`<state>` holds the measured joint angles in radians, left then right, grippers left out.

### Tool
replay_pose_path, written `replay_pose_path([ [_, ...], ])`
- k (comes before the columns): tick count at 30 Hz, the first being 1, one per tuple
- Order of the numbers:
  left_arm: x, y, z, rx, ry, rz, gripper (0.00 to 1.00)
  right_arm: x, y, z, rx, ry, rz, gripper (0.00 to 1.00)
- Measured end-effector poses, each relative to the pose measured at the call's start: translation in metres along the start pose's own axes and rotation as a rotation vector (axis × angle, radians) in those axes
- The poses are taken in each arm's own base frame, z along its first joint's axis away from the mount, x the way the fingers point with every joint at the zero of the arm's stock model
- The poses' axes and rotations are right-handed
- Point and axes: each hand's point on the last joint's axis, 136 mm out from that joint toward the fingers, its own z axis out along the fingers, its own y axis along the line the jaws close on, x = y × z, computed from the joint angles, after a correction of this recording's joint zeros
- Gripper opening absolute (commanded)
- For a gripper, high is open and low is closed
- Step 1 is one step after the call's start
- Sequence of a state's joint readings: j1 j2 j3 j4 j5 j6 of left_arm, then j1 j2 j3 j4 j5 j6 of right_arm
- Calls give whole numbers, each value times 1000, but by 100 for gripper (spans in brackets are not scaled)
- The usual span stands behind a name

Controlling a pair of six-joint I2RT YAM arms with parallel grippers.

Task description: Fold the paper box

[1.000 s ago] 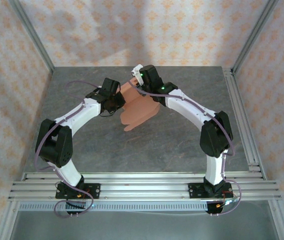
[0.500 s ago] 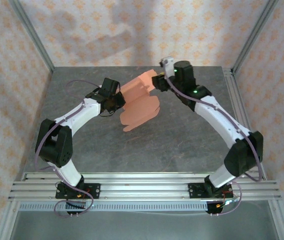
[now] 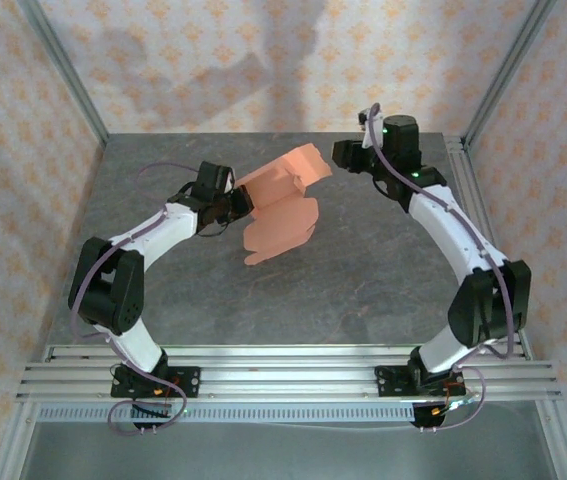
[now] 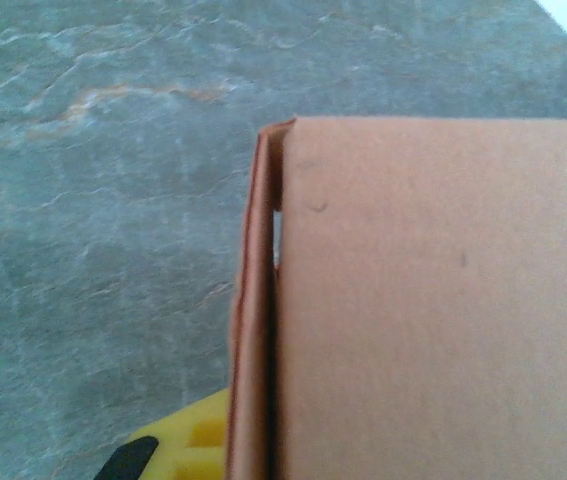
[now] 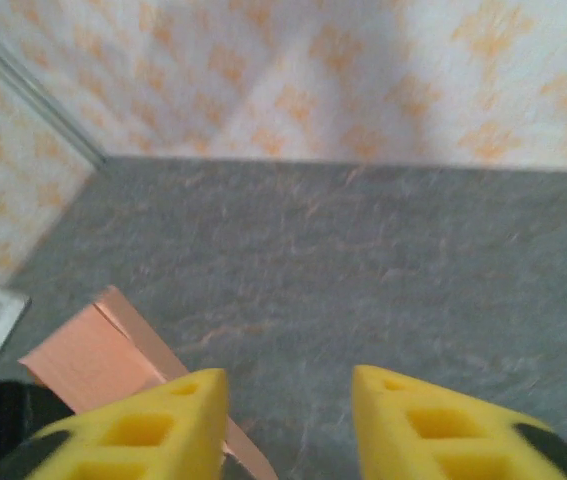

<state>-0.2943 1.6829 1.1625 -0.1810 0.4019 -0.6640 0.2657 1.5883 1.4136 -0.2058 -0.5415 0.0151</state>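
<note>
So, paper box: salmon-orange thin card sheet with rounded flaps, partly folded, held up over the middle of the bench, toward its far edge.
left gripper: fingers clamped together on the card's left edge.
left wrist view: paper box close up, a doubled edge with a slim gap between layers.
right gripper: just beside the card's upper right end.
right wrist view: yellow fingers apart, nothing between them; a card corner at lower left.
bench: grey, stone-patterned top.
</note>
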Motion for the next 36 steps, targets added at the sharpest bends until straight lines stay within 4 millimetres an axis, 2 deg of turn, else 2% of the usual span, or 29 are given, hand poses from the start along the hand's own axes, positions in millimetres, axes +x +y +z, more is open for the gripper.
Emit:
replay_pose_path([
  [5, -5, -9, -4, 39, -21, 18, 0, 25, 6, 21, -77, 99, 7, 25],
  [12, -5, -8, -4, 33, -22, 16, 0, 42, 49, 25, -208, 150, -71, 25],
  [20, -6, -8, -4, 32, -23, 15, 0, 51, 63, 23, -269, 181, -100, 29],
  [30, -5, -9, -4, 39, -18, 15, 0, 49, 73, 14, -281, 189, -175, 30],
  [36, -5, -10, -4, 43, -16, 16, 0, 48, 97, 21, -333, 207, -226, 29],
])
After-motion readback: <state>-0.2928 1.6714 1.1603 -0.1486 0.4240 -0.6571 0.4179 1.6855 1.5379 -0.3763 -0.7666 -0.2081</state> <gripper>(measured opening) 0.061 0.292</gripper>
